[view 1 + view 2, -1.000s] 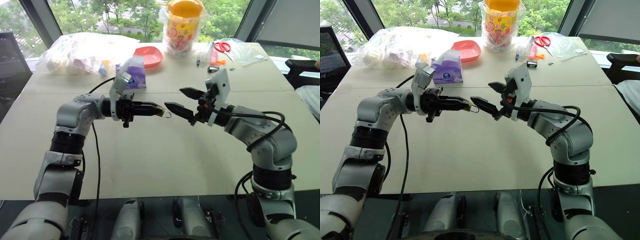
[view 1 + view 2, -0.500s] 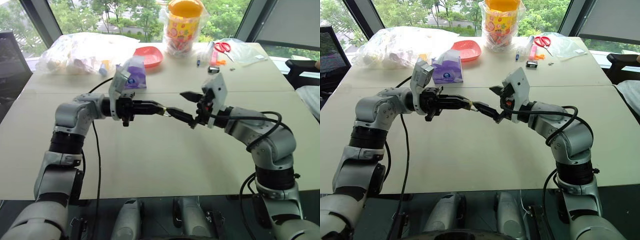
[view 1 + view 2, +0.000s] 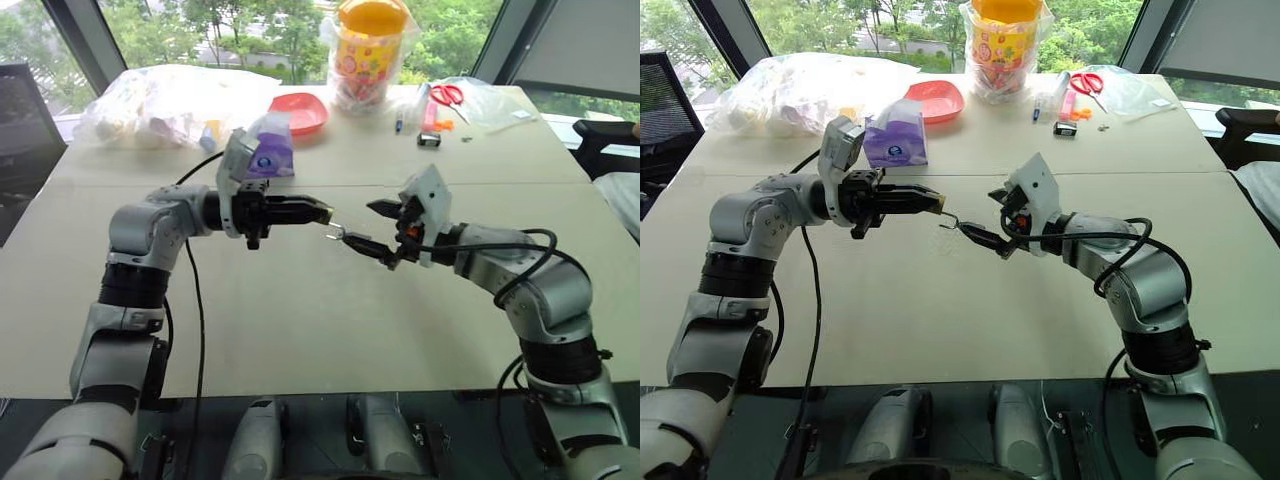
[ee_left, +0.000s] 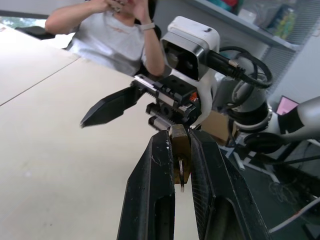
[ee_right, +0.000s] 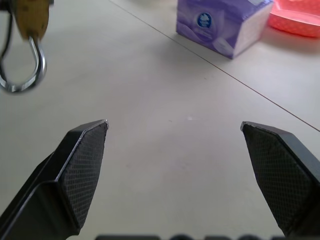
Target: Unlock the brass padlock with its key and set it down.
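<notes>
No legible writing was visible; the purple tissue box point(image 5: 223, 22) carried only a round blue emblem. The left gripper point(image 3: 318, 211) pointed level toward the right arm, jaws clamped on the brass padlock point(image 4: 179, 150), held above the desk point(image 3: 300, 320) with its shackle outward. The right gripper point(image 3: 980, 215) faced it, angled slightly downward, jaws spread wide and empty, just short of the padlock.

Left pincer point(image 3: 322, 211) clamped, level; right pincer point(image 3: 364, 228) wide apart, facing it.
</notes>
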Controlling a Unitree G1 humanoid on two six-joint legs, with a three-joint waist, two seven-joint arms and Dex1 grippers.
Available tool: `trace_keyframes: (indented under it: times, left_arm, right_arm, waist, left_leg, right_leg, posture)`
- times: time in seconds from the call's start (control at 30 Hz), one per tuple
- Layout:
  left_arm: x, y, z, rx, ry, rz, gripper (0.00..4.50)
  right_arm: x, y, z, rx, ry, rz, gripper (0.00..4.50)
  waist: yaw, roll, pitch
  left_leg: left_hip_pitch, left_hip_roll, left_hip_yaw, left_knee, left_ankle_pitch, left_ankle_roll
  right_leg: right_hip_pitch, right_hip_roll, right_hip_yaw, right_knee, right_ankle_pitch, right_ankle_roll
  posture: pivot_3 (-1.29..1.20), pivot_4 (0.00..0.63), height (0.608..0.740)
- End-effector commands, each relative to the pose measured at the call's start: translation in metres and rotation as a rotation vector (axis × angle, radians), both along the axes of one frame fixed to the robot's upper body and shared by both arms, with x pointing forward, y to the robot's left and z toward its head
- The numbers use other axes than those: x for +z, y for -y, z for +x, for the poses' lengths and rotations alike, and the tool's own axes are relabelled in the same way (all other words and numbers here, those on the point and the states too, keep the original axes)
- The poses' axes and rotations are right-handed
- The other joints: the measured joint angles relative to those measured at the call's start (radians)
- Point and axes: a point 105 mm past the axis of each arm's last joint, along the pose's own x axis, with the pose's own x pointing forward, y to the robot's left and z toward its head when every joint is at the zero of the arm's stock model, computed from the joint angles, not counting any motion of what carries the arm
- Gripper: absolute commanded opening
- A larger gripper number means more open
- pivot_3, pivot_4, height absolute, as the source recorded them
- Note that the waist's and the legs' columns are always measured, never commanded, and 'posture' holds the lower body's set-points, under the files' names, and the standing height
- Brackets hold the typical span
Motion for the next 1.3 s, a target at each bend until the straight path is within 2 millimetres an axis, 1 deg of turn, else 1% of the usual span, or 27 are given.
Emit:
trace_keyframes:
  times: [0.03, 0.07, 0.13, 0.2, 0.3, 0.37, 0.43, 0.5, 0.63, 0.67, 0.73, 0.77, 0.83, 0.97, 1.03, 1.07, 1.17, 1.23, 1.3]
  left_arm:
    - [-0.015, 0.009, 0.011, 0.071, -0.048, 0.004, 0.1]
    - [-0.022, 0.014, 0.014, 0.087, -0.075, 0.008, 0.1]
    - [-0.037, 0.024, 0.02, 0.117, -0.117, 0.034, 0.1]
    - [-0.052, 0.036, 0.028, 0.151, -0.186, 0.06, 0.1]
    - [-0.071, 0.052, 0.036, 0.179, -0.249, 0.101, 0.1]
    - [-0.074, 0.062, 0.041, 0.184, -0.306, 0.089, 0.1]
    - [-0.073, 0.068, 0.045, 0.177, -0.372, 0.056, 0.1]
    - [-0.075, 0.07, 0.049, 0.187, -0.4, 0.057, 0.1]
    - [-0.086, 0.07, 0.055, 0.224, -0.417, 0.118, 0.1]
    - [-0.089, 0.069, 0.056, 0.233, -0.419, 0.133, 0.53]
    - [-0.091, 0.066, 0.055, 0.225, -0.428, 0.147, 1.38]
    - [-0.092, 0.064, 0.055, 0.225, -0.429, 0.151, 1.89]
    - [-0.094, 0.058, 0.058, 0.252, -0.42, 0.174, 2.52]
    - [-0.09, 0.036, 0.065, 0.307, -0.326, 0.219, 2.52]
    - [-0.079, 0.02, 0.066, 0.323, -0.273, 0.205, 2.52]
    - [-0.075, 0.011, 0.066, 0.345, -0.214, 0.221, 2.52]
    - [-0.068, -0.012, 0.061, 0.414, -0.103, 0.255, 2.52]
    - [-0.059, -0.022, 0.054, 0.465, -0.048, 0.223, 2.52]
    - [-0.052, -0.03, 0.046, 0.514, -0.035, 0.178, 2.52]
  right_arm:
    - [0.011, 0.024, -0.003, -0.013, 0.122, -0.16, 4.44]
    - [0.012, 0.028, -0.008, 0.001, 0.133, -0.202, 4.44]
    - [0.015, 0.03, -0.018, 0.033, 0.137, -0.241, 4.44]
    - [0.017, 0.026, -0.03, 0.077, 0.119, -0.254, 4.44]
    - [0.011, 0.02, -0.045, 0.131, 0.072, -0.273, 4.44]
    - [0.005, 0.019, -0.049, 0.128, 0.054, -0.303, 4.44]
    - [0.004, 0.019, -0.048, 0.111, 0.049, -0.305, 4.44]
    - [0.004, 0.018, -0.048, 0.103, 0.049, -0.301, 4.44]
    - [0.003, 0.013, -0.049, 0.098, 0.051, -0.293, 4.44]
    - [0.003, 0.013, -0.049, 0.095, 0.051, -0.29, 4.49]
    - [0.002, 0.013, -0.048, 0.083, 0.054, -0.285, 4.5]
    - [0.001, 0.013, -0.047, 0.077, 0.054, -0.281, 4.5]
    - [0.001, 0.014, -0.046, 0.073, 0.053, -0.281, 4.5]
    - [0.001, 0.016, -0.044, 0.065, 0.053, -0.279, 4.5]
    - [0.0, 0.019, -0.043, 0.053, 0.052, -0.275, 4.5]
    - [0.0, 0.021, -0.043, 0.045, 0.053, -0.271, 4.5]
    - [-0.001, 0.024, -0.04, 0.017, 0.055, -0.234, 4.5]
    - [-0.003, 0.026, -0.036, -0.014, 0.051, -0.201, 4.5]
    - [-0.004, 0.03, -0.03, -0.07, 0.065, -0.163, 4.5]
  waist:
    - [0.003, 0.0, 0.0]
    - [0.006, 0.0, 0.0]
    - [0.01, 0.0, 0.0]
    - [0.011, 0.0, 0.0]
    - [0.015, 0.0, 0.0]
    - [0.017, -0.001, 0.0]
    - [0.017, -0.001, 0.0]
    - [0.016, -0.001, 0.0]
    - [0.016, -0.001, 0.0]
    - [0.016, -0.001, 0.0]
    - [0.017, -0.001, 0.0]
    - [0.017, -0.001, 0.0]
    - [0.017, -0.001, 0.0]
    - [0.014, -0.001, 0.0]
    - [0.01, -0.001, 0.0]
    - [0.01, -0.001, 0.0]
    - [0.012, 0.0, 0.0]
    - [0.015, 0.0, 0.0]
    - [0.015, 0.0, 0.0]
  left_leg:
    - [0.0, 0.0, 0.0, 0.0, 0.0, 0.0]
    - [0.0, 0.0, 0.001, 0.0, 0.0, 0.0]
    - [-0.001, 0.0, 0.001, 0.0, 0.0, 0.0]
    - [0.0, 0.0, 0.0, 0.0, 0.0, 0.0]
    - [0.0, 0.0, 0.0, 0.0, 0.0, 0.0]
    - [0.0, 0.0, 0.0, 0.0, 0.0, 0.0]
    - [0.0, 0.0, 0.0, 0.001, 0.0, 0.0]
    - [-0.001, 0.0, 0.0, 0.001, 0.0, 0.0]
    - [-0.001, 0.0, 0.0, 0.0, 0.0, 0.0]
    - [-0.001, 0.0, 0.0, 0.0, 0.0, 0.001]
    - [-0.001, 0.0, 0.0, 0.0, -0.001, 0.001]
    - [-0.001, 0.0, 0.0, 0.0, -0.001, 0.001]
    - [-0.001, 0.0, 0.0, 0.0, -0.001, 0.001]
    - [-0.001, 0.0, 0.0, 0.0, -0.001, 0.001]
    - [-0.001, 0.001, 0.0, 0.0, -0.001, 0.001]
    - [-0.001, 0.001, 0.0, 0.0, -0.001, 0.001]
    - [-0.001, 0.002, 0.0, -0.001, -0.001, 0.001]
    - [-0.001, 0.002, 0.0, -0.001, -0.001, 0.001]
    - [-0.001, 0.003, 0.0, -0.001, -0.001, 0.001]
  right_leg:
    - [0.0, 0.0, 0.0, 0.0, 0.0, 0.0]
    - [0.0, -0.001, 0.0, -0.001, 0.0, 0.0]
    - [0.0, 0.0, 0.0, -0.001, 0.0, 0.001]
    - [0.0, 0.001, 0.0, -0.001, 0.0, 0.001]
    - [0.0, 0.001, 0.0, 0.0, 0.0, 0.001]
    - [0.0, 0.001, -0.001, -0.001, 0.0, 0.001]
    - [0.0, 0.001, 0.0, -0.001, -0.001, 0.001]
    - [0.0, 0.0, 0.0, -0.001, -0.001, 0.001]
    - [0.0, 0.0, -0.001, -0.001, -0.001, 0.001]
    - [0.0, 0.0, -0.001, -0.001, -0.001, 0.001]
    - [0.0, 0.0, -0.001, -0.001, 0.0, 0.001]
    - [-0.001, 0.0, -0.001, -0.001, 0.0, 0.001]
    - [-0.001, 0.0, -0.001, -0.001, 0.0, 0.001]
    - [-0.001, 0.0, -0.001, -0.001, 0.0, 0.001]
    - [-0.001, 0.0, -0.001, -0.001, 0.0, 0.0]
    - [-0.001, 0.001, -0.001, -0.001, 0.0, 0.0]
    - [-0.001, 0.001, -0.001, -0.001, 0.0, 0.0]
    - [-0.001, 0.0, 0.0, -0.001, 0.0, 0.0]
    - [-0.001, -0.001, 0.0, -0.001, 0.0, 0.0]
  posture:
    - [0.0, 0.15, 0.74]
    - [0.0, 0.15, 0.74]
    - [0.0, 0.15, 0.74]
    - [0.0, 0.15, 0.74]
    - [0.0, 0.15, 0.74]
    - [0.0, 0.15, 0.74]
    - [0.0, 0.15, 0.74]
    - [0.0, 0.15, 0.74]
    - [0.0, 0.15, 0.74]
    - [0.0, 0.15, 0.74]
    - [0.0, 0.15, 0.74]
    - [0.0, 0.15, 0.74]
    - [0.0, 0.15, 0.74]
    - [0.0, 0.15, 0.74]
    - [0.0, 0.15, 0.74]
    - [0.0, 0.15, 0.74]
    - [0.0, 0.15, 0.74]
    - [0.0, 0.15, 0.74]
    - [0.0, 0.15, 0.74]
